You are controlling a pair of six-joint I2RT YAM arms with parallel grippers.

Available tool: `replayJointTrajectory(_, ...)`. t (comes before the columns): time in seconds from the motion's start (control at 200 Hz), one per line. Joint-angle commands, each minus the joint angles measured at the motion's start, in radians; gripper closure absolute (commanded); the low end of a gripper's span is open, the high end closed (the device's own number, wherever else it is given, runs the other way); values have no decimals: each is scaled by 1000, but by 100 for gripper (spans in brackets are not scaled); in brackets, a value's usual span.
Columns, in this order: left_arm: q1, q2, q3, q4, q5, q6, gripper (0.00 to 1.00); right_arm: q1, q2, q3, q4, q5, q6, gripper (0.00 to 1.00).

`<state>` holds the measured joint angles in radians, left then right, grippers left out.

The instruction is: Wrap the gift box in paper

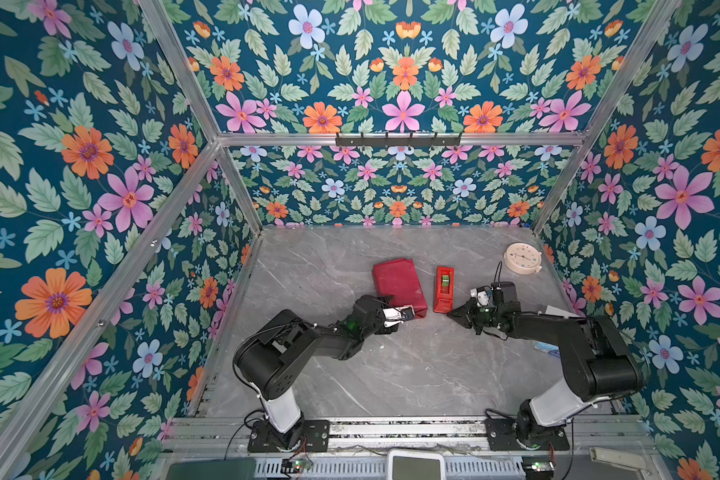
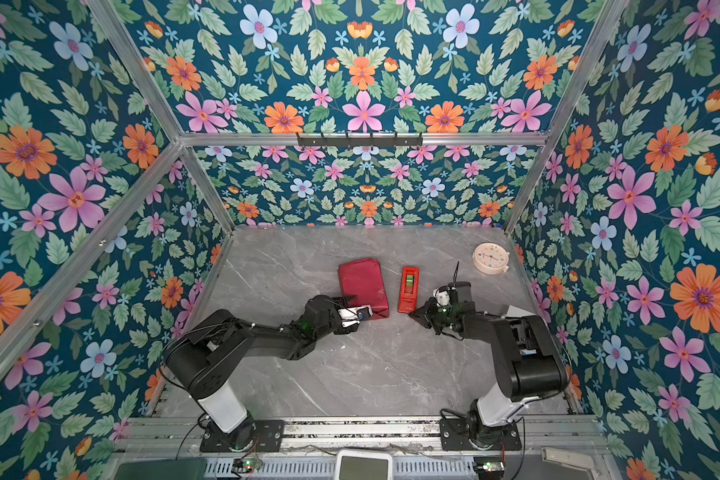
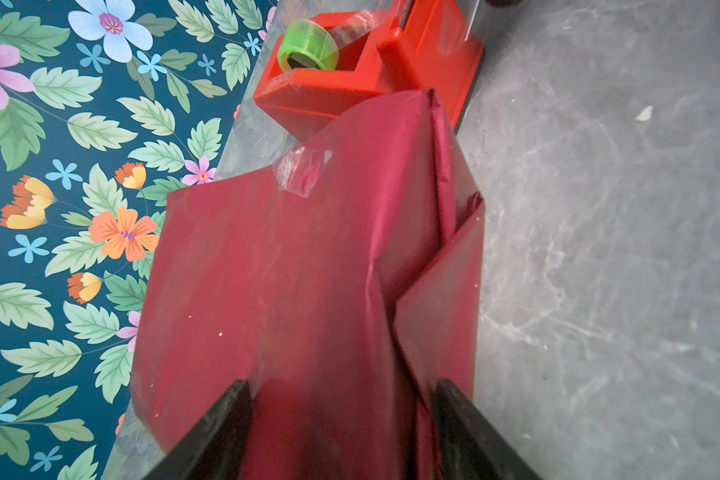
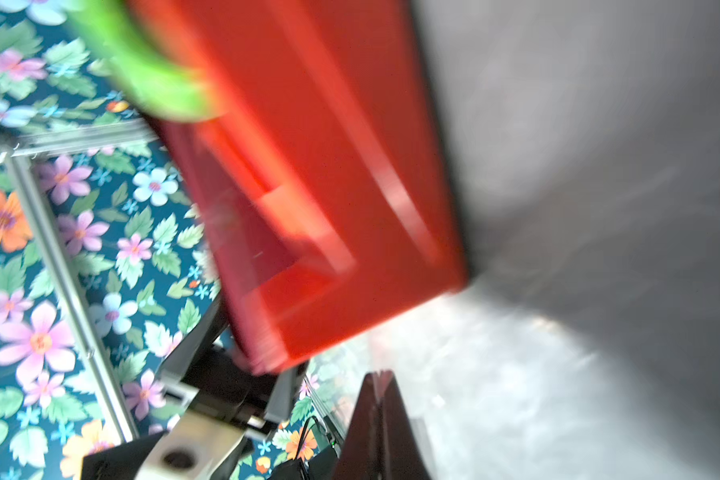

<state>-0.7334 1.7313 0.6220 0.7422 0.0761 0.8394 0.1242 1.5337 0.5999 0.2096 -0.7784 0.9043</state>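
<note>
While the near end of the paper (image 1: 398, 284) is still unfastened, closing that end looks like the step in hand. It lies mid-desk (image 1: 391, 374), rather toward the back edge, with the gift box hidden inside. The left gripper (image 3: 341, 386) stands spread astride the near flap and should press it flat and hold. The right gripper (image 1: 454, 314), pressed together, sits at the near end of the tape dispenser (image 1: 444, 289) and should draw tape without nudging it.

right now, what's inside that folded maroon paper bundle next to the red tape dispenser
Only the folded dull maroon wrapping paper shows, creased shut with a clear tape strip stuck on it. Whatever it wraps is fully covered; no view shows inside.
</note>
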Motion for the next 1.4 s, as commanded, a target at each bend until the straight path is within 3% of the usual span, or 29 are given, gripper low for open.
replayJointTrajectory(0.0, 1, 7, 4, -43, -5, -5, 29, 32, -95, -13, -138, -5, -81, 100)
replayJointTrajectory(0.255, 1, 8, 5, -43, -4, -5, 29, 123, -294, -8, -263, 5, -76, 100)
replayJointTrajectory(0.465, 0, 10, 6, -40, -2, -5, 29, 142, -327, 33, -273, -25, -68, 100)
replayJointTrajectory(0.92, 2, 7, 5, -39, -2, -8, 29, 335, -114, 83, -17, 51, -76, 100)
replayJointTrajectory(1.395, 2, 8, 7, -40, 0, -12, 29, 365, 4, 116, 118, 48, -71, 100)
